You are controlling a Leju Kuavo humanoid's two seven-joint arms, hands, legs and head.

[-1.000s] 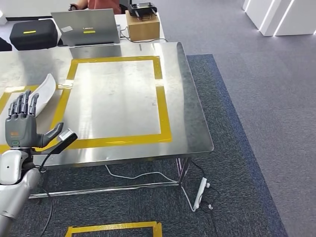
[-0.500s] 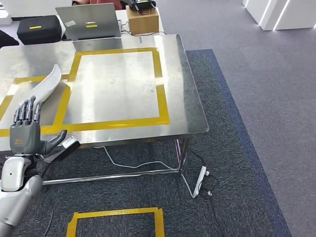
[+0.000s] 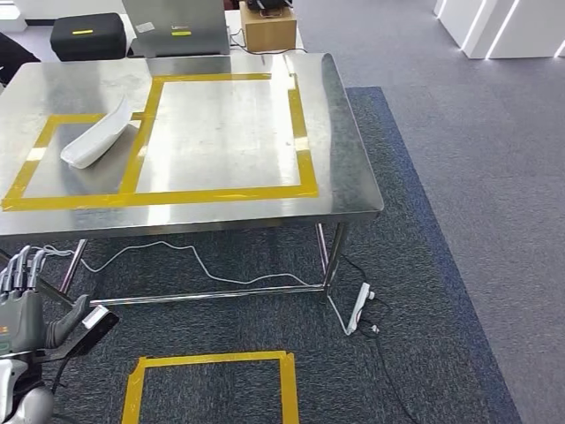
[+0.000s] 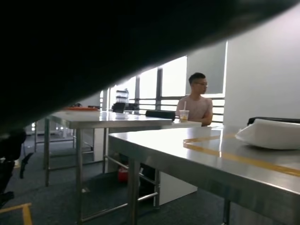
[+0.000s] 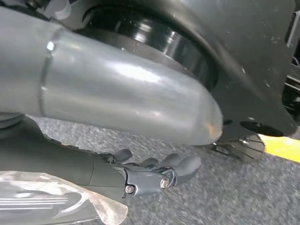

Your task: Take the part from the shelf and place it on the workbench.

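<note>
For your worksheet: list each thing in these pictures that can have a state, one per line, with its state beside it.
white part: lying on the workbench, inside the smaller yellow tape frame, nothing touching it.
workbench: standing on the carpet, bearing the white part.
left hand: raised in front of the workbench, fingers apart, holding nothing.
right hand: hanging low over the carpet, fingers loosely curved, holding nothing.
laptop: lid open.

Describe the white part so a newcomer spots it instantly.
Find the steel workbench with yellow tape rectangles. In the smaller rectangle on its left lies the white part, a long curved shell lying aslant over the tape line. Nothing else pale or curved sits on that tabletop.
</note>
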